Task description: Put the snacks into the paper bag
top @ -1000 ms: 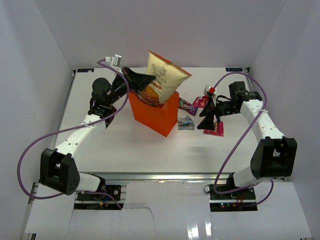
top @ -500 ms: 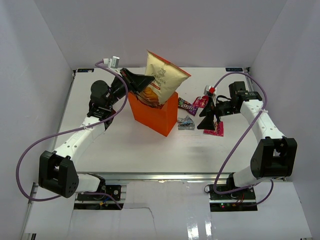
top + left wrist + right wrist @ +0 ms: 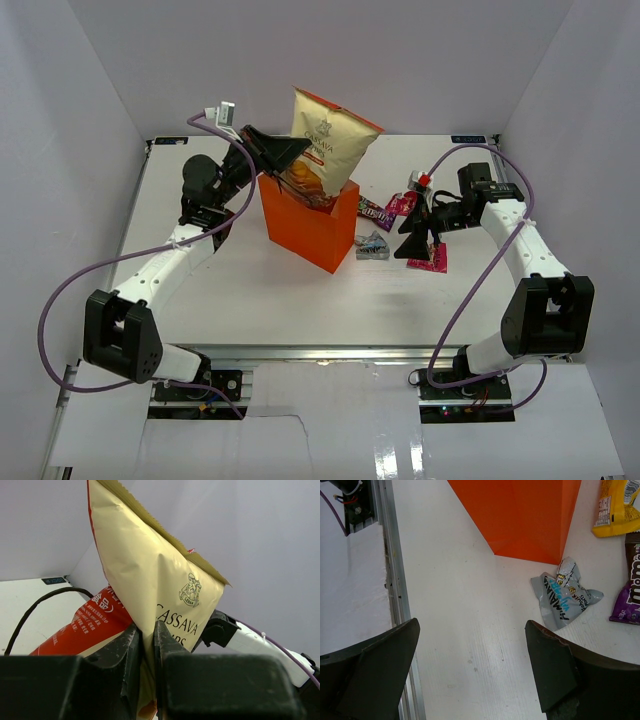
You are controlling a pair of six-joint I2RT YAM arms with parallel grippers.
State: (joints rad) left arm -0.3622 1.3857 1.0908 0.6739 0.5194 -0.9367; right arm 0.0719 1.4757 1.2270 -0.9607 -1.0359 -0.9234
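the step in hand looks like the big one: getting the chip bag into the paper bag. the left pincer is pressed together on the chip bag and pinches it by its left side. the wrist view shows the cream skin of the bag squeezed between the two dark fingers.

the chip bag is in the air over the orange paper bag. its bottom end dips into the open mouth and most of it sticks out above the rim. its long side runs up and down, and it leans a little. the jagged sealed top points up and toward the back wall. the red bottom part points down into the paper bag.

the paper bag stands up on the table, with one corner turned toward the arms.

i think the next move is to bring the chip bag lower and hold it straighter, so it slides down between the walls. then the left pincer can let go. the chip bag looks about as wide as the mouth, so it could catch on the rim or tip the paper bag.

the right pincer is spread wide and holds nothing. it hangs over the table by the small snacks. a silver-blue packet lies just beside the paper bag, and a pink packet lies near the right pincer. these wait their turn.
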